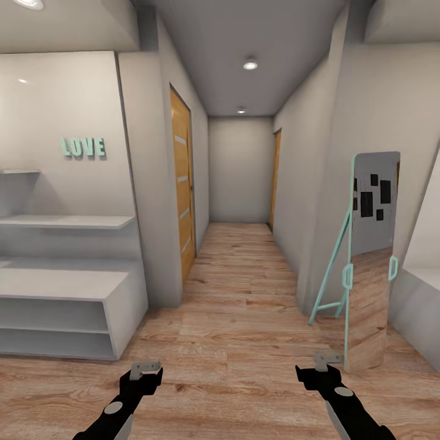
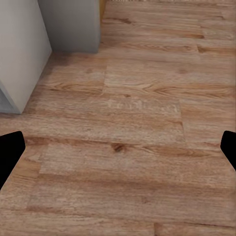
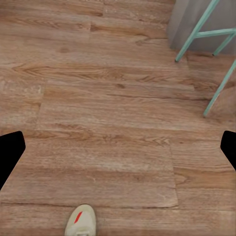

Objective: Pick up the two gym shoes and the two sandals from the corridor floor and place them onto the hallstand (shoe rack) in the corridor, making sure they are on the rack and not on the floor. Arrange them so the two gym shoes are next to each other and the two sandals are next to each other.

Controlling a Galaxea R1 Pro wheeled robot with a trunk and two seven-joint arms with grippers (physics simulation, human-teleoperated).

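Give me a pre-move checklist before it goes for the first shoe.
1. Left end effector empty and open: ok, fingers wide apart in the left wrist view, bare floor between them.
2. Right end effector empty and open: ok, same in the right wrist view.
3. Gym shoe located: ok, cream toe with a red mark at the edge of the right wrist view; the rest is cut off.
4. Other shoe and sandals located: cannot tell.
5. Hallstand top and shelves free: ok for the part seen, at the robot's left.
6. Standing mirror beside the right arm, collision risk: not ok, keep clear.
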